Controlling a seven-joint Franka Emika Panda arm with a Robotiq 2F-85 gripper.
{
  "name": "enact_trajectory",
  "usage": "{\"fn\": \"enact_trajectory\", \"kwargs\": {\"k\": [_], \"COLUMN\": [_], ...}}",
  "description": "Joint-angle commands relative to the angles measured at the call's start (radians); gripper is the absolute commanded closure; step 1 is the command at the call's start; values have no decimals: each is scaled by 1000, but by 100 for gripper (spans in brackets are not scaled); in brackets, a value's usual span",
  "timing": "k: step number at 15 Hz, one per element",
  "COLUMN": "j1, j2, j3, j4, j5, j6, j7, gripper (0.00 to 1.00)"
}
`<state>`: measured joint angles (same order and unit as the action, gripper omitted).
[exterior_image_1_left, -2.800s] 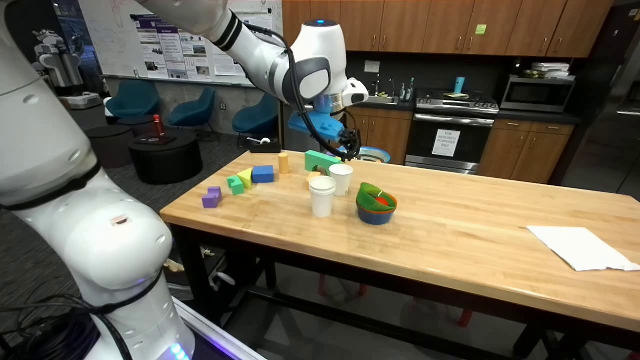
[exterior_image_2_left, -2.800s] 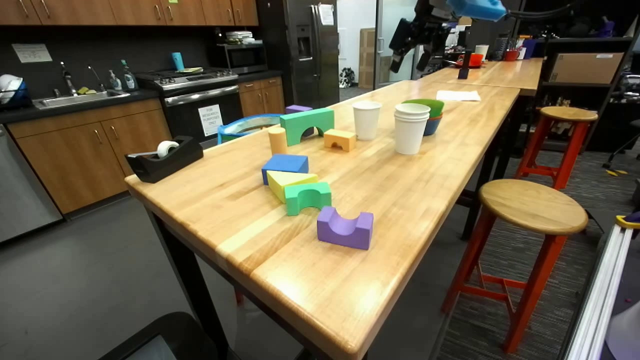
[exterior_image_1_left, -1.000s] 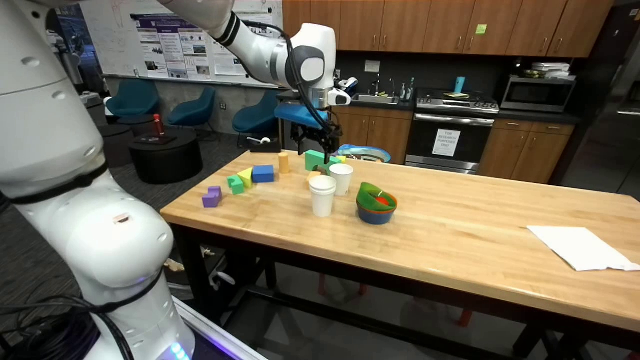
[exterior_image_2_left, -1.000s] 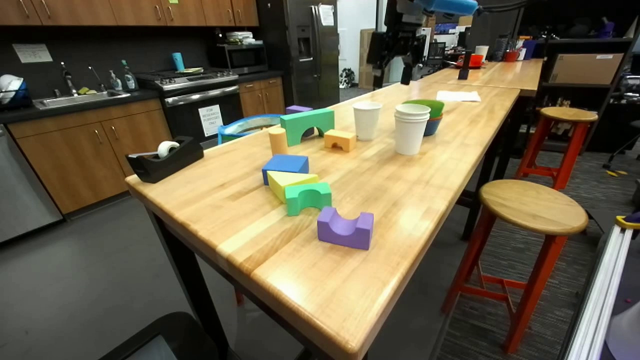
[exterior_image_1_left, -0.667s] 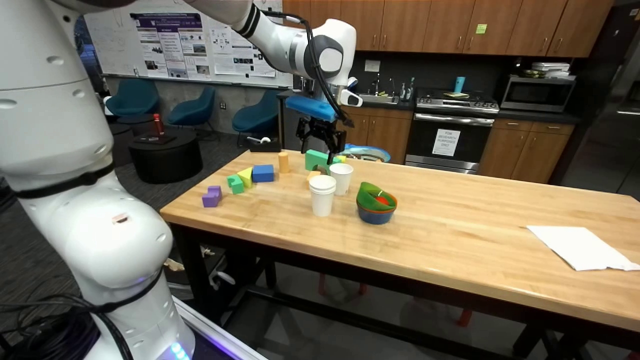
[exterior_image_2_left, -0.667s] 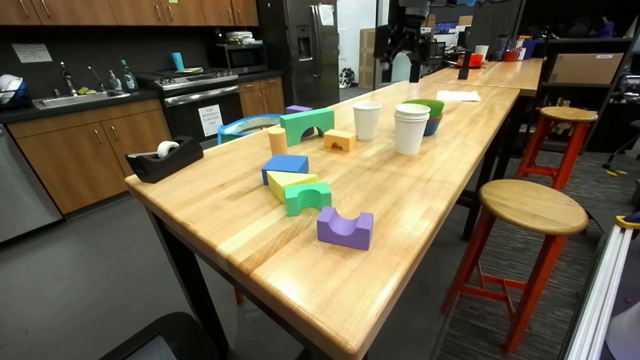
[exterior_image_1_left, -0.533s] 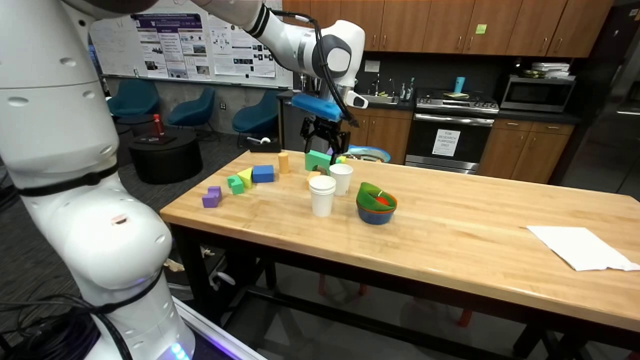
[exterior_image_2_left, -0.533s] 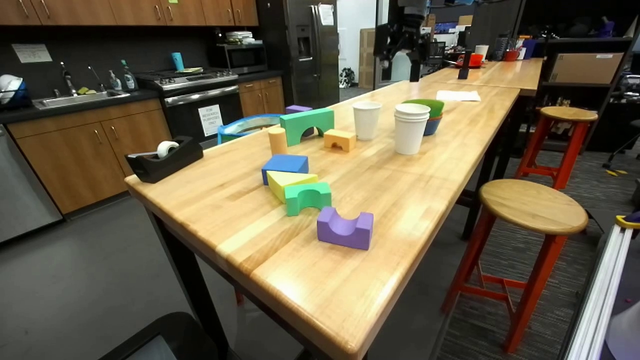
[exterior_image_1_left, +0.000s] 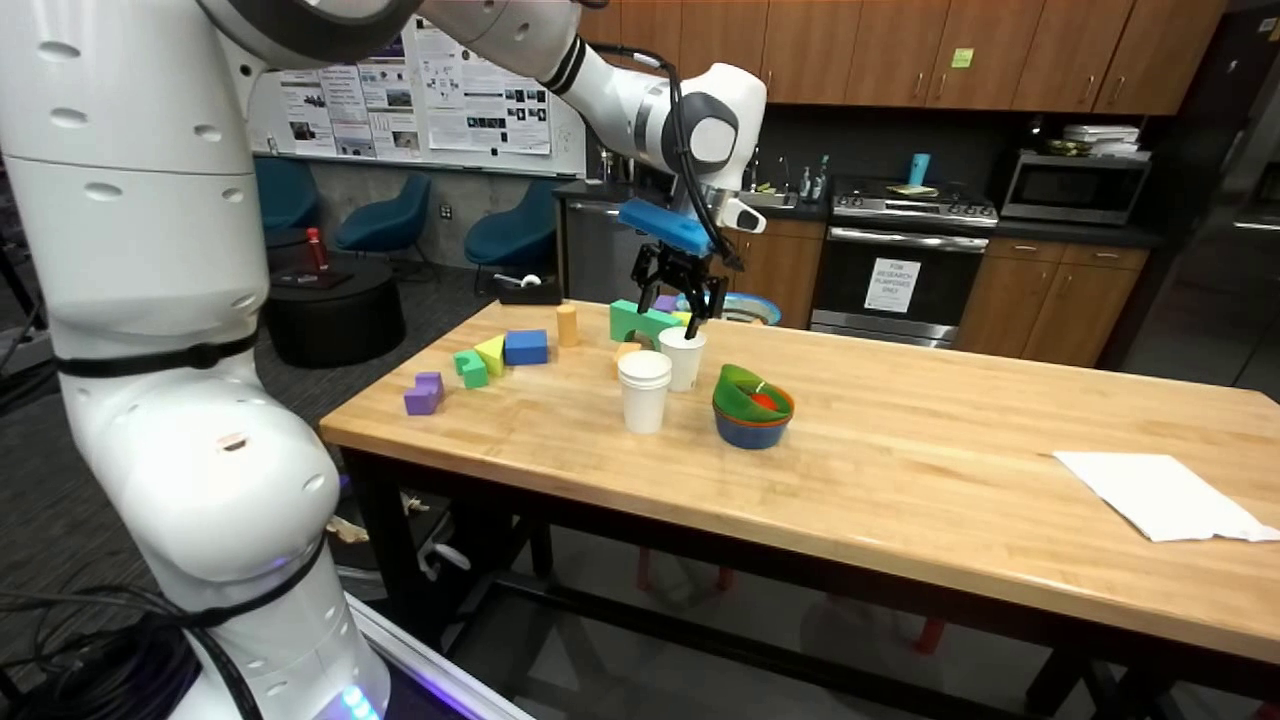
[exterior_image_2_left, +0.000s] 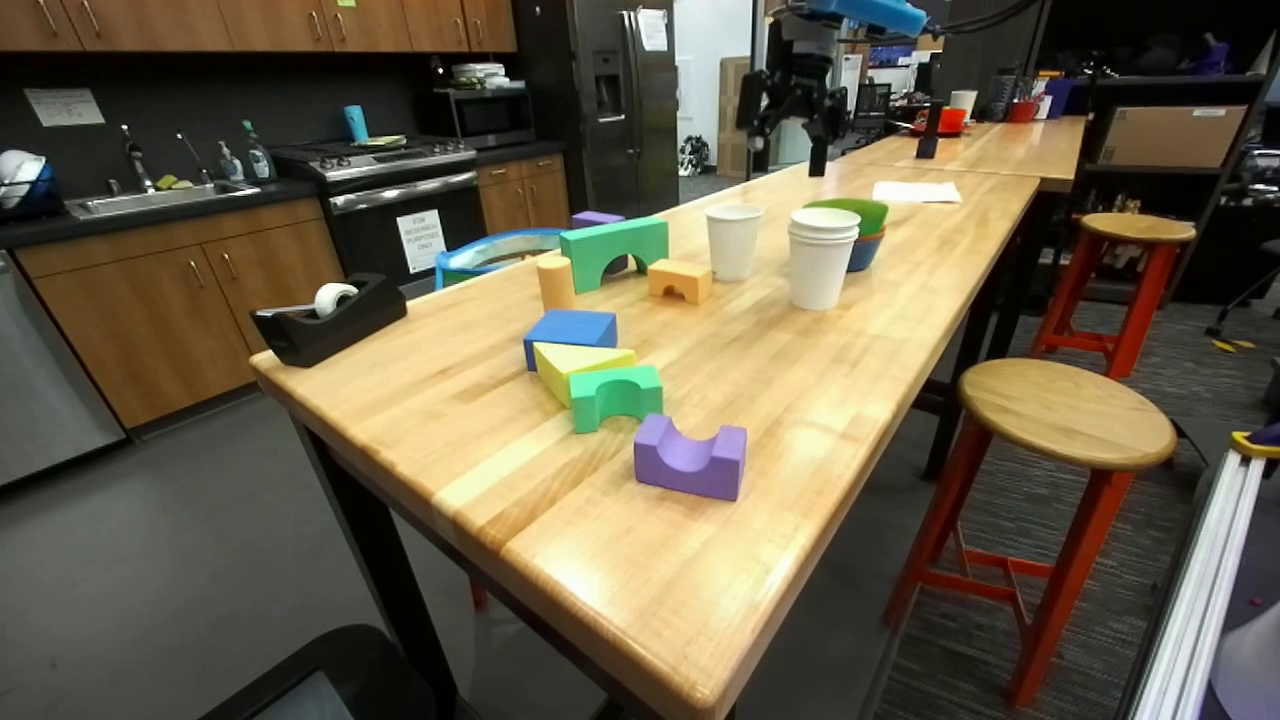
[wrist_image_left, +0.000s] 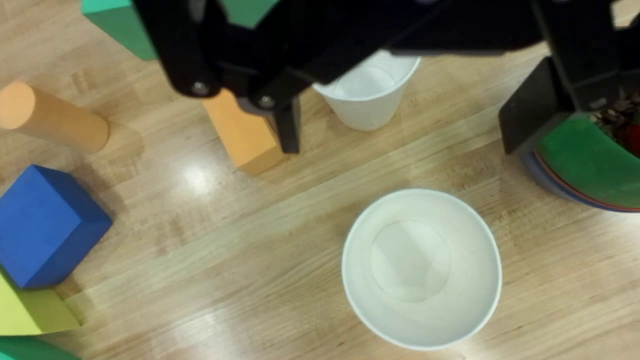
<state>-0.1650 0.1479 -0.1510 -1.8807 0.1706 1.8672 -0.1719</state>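
While the gripper (wrist_image_left: 409, 120) hung above the table (wrist_image_left: 235, 240) with its jaws spread wide, the nested white cups (wrist_image_left: 422, 270) were found upright at its six o'clock in the wrist view. From those cups, the single white cup (wrist_image_left: 371, 107) stood near eleven o'clock, the orange arch block (wrist_image_left: 245, 132) at ten and the stacked bowls (wrist_image_left: 590, 162), green uppermost, at two o'clock

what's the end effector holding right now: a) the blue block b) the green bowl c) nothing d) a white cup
c: the end effector hangs with its jaws apart and nothing between them, while a white cup, the green bowl and the blue block all sit below it.
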Motion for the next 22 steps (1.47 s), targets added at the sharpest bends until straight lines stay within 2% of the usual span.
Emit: {"fn": "enact_trajectory", "kwargs": {"k": [1, 7, 22], "j1": [-16, -18, -20], "j2": [34, 47, 125], "j3": [-2, 3, 7], "j4": [35, 16, 34], "j5": [6, -1, -1], "j6": [44, 180, 250], "j7": [22, 45, 95], "gripper": [0, 0, 1]}}
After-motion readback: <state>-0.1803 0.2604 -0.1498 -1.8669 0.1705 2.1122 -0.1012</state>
